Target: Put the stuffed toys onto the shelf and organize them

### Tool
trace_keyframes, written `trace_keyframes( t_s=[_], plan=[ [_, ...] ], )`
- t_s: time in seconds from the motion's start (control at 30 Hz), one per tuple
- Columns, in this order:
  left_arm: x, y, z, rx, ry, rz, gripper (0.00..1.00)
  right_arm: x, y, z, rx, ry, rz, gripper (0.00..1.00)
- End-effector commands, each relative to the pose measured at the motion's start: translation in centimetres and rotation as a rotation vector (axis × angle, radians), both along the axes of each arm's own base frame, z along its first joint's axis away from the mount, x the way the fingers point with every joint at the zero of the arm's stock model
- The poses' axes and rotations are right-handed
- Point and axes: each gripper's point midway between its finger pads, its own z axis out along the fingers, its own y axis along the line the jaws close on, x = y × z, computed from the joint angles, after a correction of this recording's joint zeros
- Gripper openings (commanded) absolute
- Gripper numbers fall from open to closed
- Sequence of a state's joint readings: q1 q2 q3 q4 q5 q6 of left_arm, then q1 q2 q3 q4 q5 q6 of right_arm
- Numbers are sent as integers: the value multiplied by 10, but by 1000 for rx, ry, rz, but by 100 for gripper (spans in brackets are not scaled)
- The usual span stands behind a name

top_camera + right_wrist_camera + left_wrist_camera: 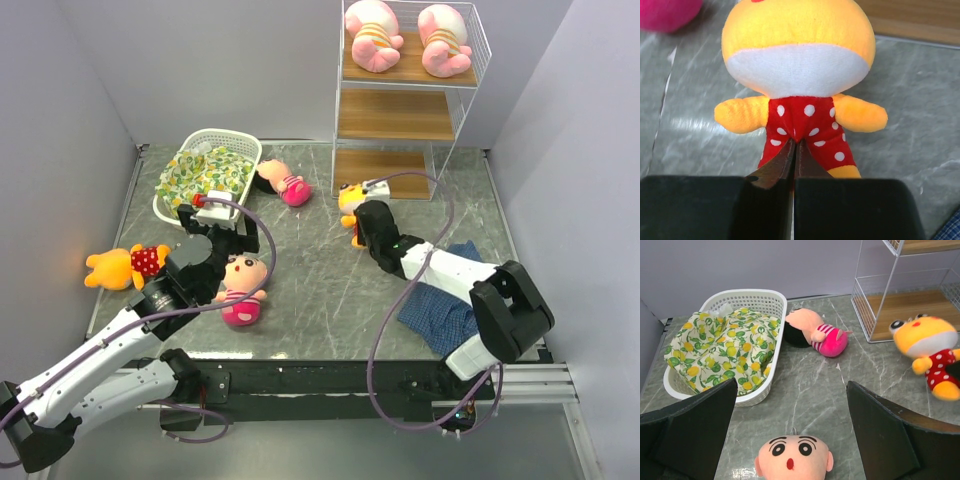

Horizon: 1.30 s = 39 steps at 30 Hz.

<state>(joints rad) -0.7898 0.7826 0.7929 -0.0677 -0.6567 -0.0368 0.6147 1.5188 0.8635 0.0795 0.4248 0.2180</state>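
Two pink striped piglets (pixel 372 35) (pixel 444 40) lie on the top board of the shelf (pixel 395 115). My right gripper (pixel 796 142) is shut on the red dotted shirt of an orange-yellow bear (pixel 799 75), in front of the shelf's bottom tier (pixel 350 205). The second bear (pixel 125 266) lies at the left edge. One pink-clad doll (pixel 243 288) lies under my open left gripper (pixel 222 248); its face (pixel 794 458) shows between the wide-apart fingers (pixel 880 430). The other doll (pixel 283 183) lies next to the basket.
A white lattice basket (pixel 240 145) holding a green-yellow patterned cloth (pixel 200 175) stands at the back left. A blue plaid cloth (pixel 445 310) lies under the right arm at the front right. Grey walls close in both sides.
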Motion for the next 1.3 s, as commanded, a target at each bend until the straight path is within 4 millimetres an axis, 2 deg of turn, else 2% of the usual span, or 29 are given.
trace_keyframes(
  t_s=[0.0, 0.03, 0.07, 0.1, 0.17, 0.2, 0.23, 0.37, 0.4, 0.47, 0.5, 0.57, 0.6, 0.73, 0.77, 0.83, 0.87, 0.93, 1.03, 1.07, 1.13, 1.17, 1.2, 1.27],
  plan=[
    [-1, 6, 12, -21, -39, 27, 96, 39, -12, 53, 109, -175, -131, 0],
    [-1, 6, 13, -23, -41, 24, 96, 47, -15, 51, 113, -181, -150, 0],
    [-1, 6, 13, -23, -41, 27, 96, 56, -14, 58, 125, -201, -161, 0],
    [-1, 6, 13, -23, -39, 24, 96, 62, -15, 50, 122, -190, -177, 0],
    [-1, 5, 12, -23, -37, 24, 96, 79, -19, 59, 142, -224, -214, 0],
    [0, 5, 12, -22, -36, 21, 96, 85, -20, 52, 136, -219, -227, 0],
    [-1, 5, 12, -23, -37, 21, 96, 93, -22, 57, 154, -247, -238, 0],
    [0, 1, 10, -17, -30, 4, 96, 118, -15, 62, 219, -285, -223, 0],
    [0, 0, 11, -17, -29, 1, 96, 123, -14, 51, 227, -269, -226, 0],
    [0, -1, 11, -15, -27, -2, 96, 134, -13, 53, 257, -288, -225, 0],
    [0, 0, 11, -14, -26, 1, 96, 138, -6, 44, 275, -275, -198, 0],
    [-1, 1, 13, -20, -32, -1, 96, 148, 0, 51, 314, -301, -170, 1],
    [-2, 2, 15, -24, -38, -2, 96, 153, -3, 42, 315, -265, -188, 1],
    [-2, -1, 15, -23, -39, -19, 96, 164, 1, 53, 365, -309, -179, 9],
    [-2, -1, 15, -23, -38, -19, 96, 169, 4, 58, 381, -316, -179, 13],
    [-2, -3, 14, -19, -32, -21, 96, 174, 6, 41, 362, -264, -196, 14],
    [-1, -3, 13, -17, -30, -21, 96, 183, 8, 54, 374, -281, -200, 15],
    [-1, -4, 13, -16, -29, -25, 96, 187, 6, 43, 360, -248, -223, 16],
    [-1, -4, 14, -13, -25, -25, 96, 193, 7, 51, 372, -251, -242, 28],
    [-1, -5, 13, -12, -24, -27, 96, 190, 6, 47, 380, -245, -237, 34],
    [-1, -5, 14, -13, -25, -28, 96, 187, 7, 58, 415, -269, -229, 36],
    [0, -5, 12, -11, -23, -28, 96, 182, 5, 53, 416, -260, -238, 38],
    [0, -5, 12, -11, -23, -27, 96, 179, 4, 62, 445, -266, -252, 40],
    [0, -5, 12, -10, -22, -27, 96, 172, -3, 58, 465, -209, -307, 41]
  ],
)
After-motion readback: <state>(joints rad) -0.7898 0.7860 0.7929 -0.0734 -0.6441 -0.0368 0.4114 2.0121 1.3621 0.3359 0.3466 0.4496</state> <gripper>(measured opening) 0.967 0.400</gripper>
